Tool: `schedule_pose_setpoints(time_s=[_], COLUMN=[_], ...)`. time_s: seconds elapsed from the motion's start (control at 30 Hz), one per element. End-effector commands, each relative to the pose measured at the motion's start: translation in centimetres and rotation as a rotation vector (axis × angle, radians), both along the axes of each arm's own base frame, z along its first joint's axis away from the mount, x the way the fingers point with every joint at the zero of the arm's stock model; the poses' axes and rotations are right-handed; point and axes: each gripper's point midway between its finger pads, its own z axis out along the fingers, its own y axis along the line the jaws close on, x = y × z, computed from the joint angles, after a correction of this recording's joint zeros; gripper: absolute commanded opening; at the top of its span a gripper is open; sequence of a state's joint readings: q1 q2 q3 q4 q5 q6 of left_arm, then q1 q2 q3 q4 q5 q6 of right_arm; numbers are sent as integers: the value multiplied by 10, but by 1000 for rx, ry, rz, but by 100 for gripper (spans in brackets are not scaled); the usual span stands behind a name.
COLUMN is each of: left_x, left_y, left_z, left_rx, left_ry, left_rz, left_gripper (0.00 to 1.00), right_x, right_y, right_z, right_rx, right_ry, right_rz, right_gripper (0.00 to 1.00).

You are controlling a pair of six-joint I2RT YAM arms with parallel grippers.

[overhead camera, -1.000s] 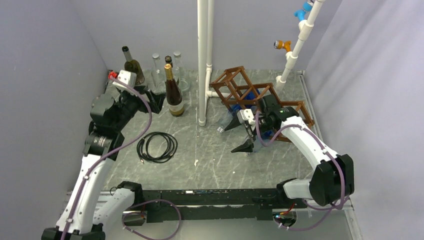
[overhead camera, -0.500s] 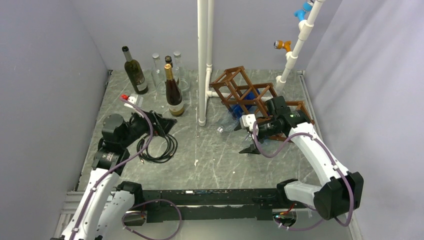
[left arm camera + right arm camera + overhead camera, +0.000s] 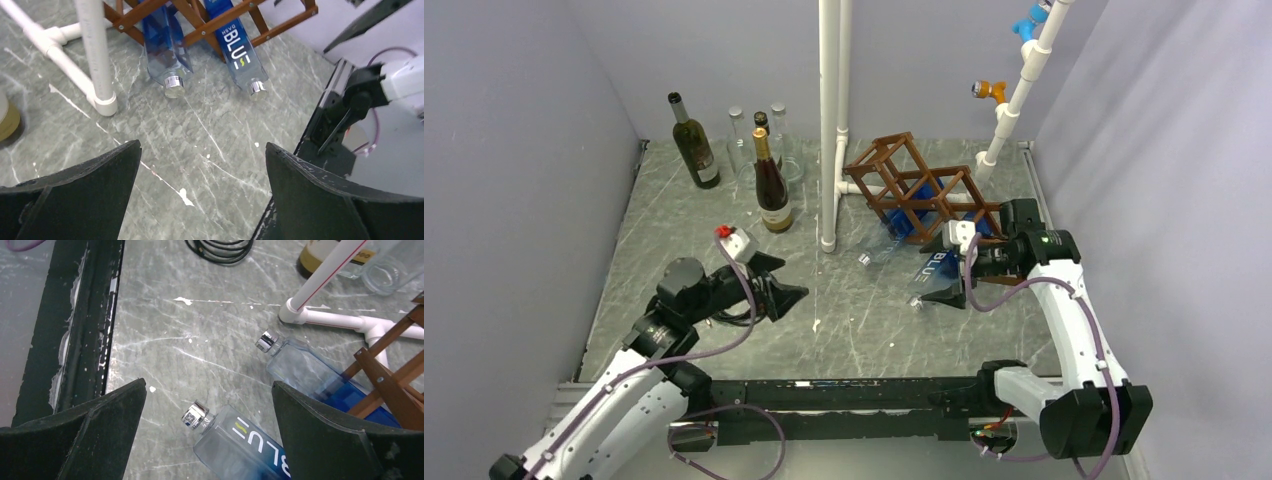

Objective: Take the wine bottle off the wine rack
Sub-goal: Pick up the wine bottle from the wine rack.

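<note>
Top view: wine rack (image 3: 919, 190) right of centre; BLUE-labelled bottle (image 3: 938, 262) slanting out of a lower cell toward the desk (image 3: 844, 320); right claw (image 3: 942, 272) spread over its neck end, pinching nothing; left claw (image 3: 781, 280) spread, well apart. Left wrist: second blue bottle (image 3: 165, 45) just beside; we judge a skewed pull could snag a bar and drag the rack. Right wrist: cap (image 3: 195, 415) between the fingers; we reckon the smooth neck may slip.

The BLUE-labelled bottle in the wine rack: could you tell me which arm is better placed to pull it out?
Right, most likely: the right gripper hangs open at the neck of the bottle; the left gripper, also open, sits well short of the wine rack.
</note>
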State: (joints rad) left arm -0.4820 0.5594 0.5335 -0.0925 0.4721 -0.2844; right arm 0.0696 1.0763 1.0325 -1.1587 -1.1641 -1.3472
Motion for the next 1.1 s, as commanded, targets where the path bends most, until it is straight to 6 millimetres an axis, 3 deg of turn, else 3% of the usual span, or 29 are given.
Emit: schedule_pose_setpoints(time_s=[0.0,0.3,0.67,1.07], left_x=[6,-1,12,29], left_y=[-16,-54,-82,-120], left_z=[1,3,-4,-26], left_rx=[74,226,284,356], left_ry=[-178,-414,-583,-756], left_rz=[2,-57,-10,-1], left_gripper=[99,99,99,100], right_x=[-6,3,6,4], right_y=[1,-12,-18,-20], right_z=[19,18,14,11], right_rx=[127,154,149,147], right_ry=[-18,6,41,43], right_rz=[-9,-111,-168,-170], right_gripper=[100,100,100,100])
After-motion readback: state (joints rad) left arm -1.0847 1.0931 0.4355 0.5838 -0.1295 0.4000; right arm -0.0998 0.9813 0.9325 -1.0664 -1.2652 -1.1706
